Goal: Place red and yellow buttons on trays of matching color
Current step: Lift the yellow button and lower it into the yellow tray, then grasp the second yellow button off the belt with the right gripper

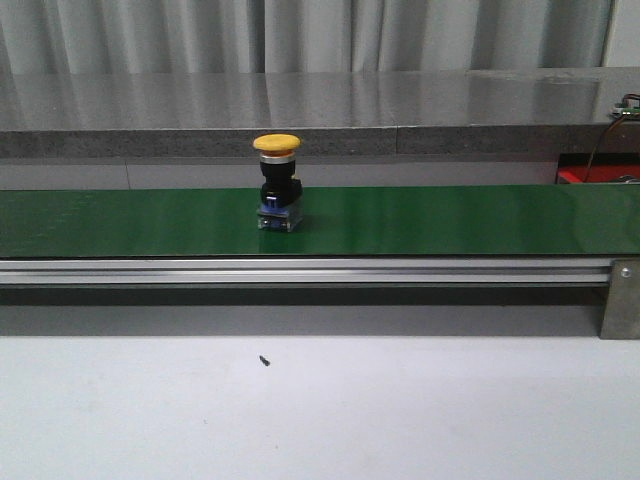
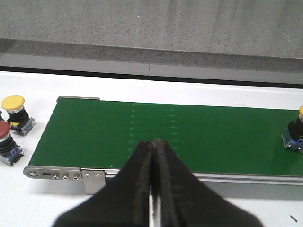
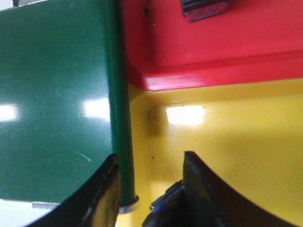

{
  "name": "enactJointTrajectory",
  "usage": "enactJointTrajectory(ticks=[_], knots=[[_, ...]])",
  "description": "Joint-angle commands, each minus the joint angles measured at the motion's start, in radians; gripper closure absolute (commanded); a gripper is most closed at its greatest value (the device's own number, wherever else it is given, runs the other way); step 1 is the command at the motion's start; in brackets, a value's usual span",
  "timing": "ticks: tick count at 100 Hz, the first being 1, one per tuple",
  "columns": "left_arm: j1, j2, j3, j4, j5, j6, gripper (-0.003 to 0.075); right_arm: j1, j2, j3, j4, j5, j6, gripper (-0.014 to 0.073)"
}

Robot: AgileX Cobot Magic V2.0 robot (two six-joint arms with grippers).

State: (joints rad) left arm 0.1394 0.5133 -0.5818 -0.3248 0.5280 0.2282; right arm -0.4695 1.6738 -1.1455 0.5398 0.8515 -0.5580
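Watching the belt (image 1: 450, 220), we see 1 yellow button (image 1: 277, 185) standing upright mid-belt, open room around it. Left gripper (image 2: 155, 142) is pinched closed over the belt's end; 2 buttons (image 2: 13, 127) wait beside it. Right gripper (image 3: 149, 163) holds a button over the yellow tray (image 3: 236, 142), the red tray (image 3: 213, 47) adjoining, probably because drops happen here.

You get even, fairly bright overhead light. Soft glare streaks the steel counter (image 1: 330, 100) behind the green belt (image 1: 420, 220), and two white reflections sit on the belt and on the yellow tray (image 3: 227, 142) just ahead of the right gripper (image 3: 149, 165). Both grippers, the left gripper (image 2: 154, 146) included, are dark and out of focus; the right wrist view is soft overall.
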Motion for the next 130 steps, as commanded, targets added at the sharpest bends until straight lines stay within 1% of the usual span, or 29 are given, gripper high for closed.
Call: enactJointTrajectory(ticks=[1, 26, 65, 90, 114, 121, 130], knots=[[-0.008, 0.002, -0.026, -0.022, -0.076, 0.000, 0.0740, 0.003, -0.005, -0.015, 0.071, -0.044, -0.044, 0.0388], [-0.008, 0.002, -0.026, -0.022, -0.076, 0.000, 0.0740, 0.004, 0.061, -0.015, 0.084, -0.109, -0.051, 0.0388], [-0.008, 0.002, -0.026, -0.022, -0.076, 0.000, 0.0740, 0.004, 0.083, -0.015, 0.085, -0.110, -0.051, 0.0384], [-0.008, 0.002, -0.026, -0.022, -0.074, 0.000, 0.0740, 0.004, 0.100, -0.015, 0.092, -0.105, -0.051, 0.0302], [-0.008, 0.002, -0.026, -0.022, -0.074, 0.000, 0.0740, 0.004, 0.124, -0.015, 0.092, -0.102, -0.051, 0.0297], [-0.008, 0.002, -0.026, -0.022, -0.074, 0.000, 0.0739, 0.004, 0.127, -0.015, 0.092, -0.106, -0.051, 0.0255], [-0.008, 0.002, -0.026, -0.022, -0.074, 0.000, 0.0740, 0.004, 0.127, -0.015, 0.092, -0.113, -0.051, 0.0156]])
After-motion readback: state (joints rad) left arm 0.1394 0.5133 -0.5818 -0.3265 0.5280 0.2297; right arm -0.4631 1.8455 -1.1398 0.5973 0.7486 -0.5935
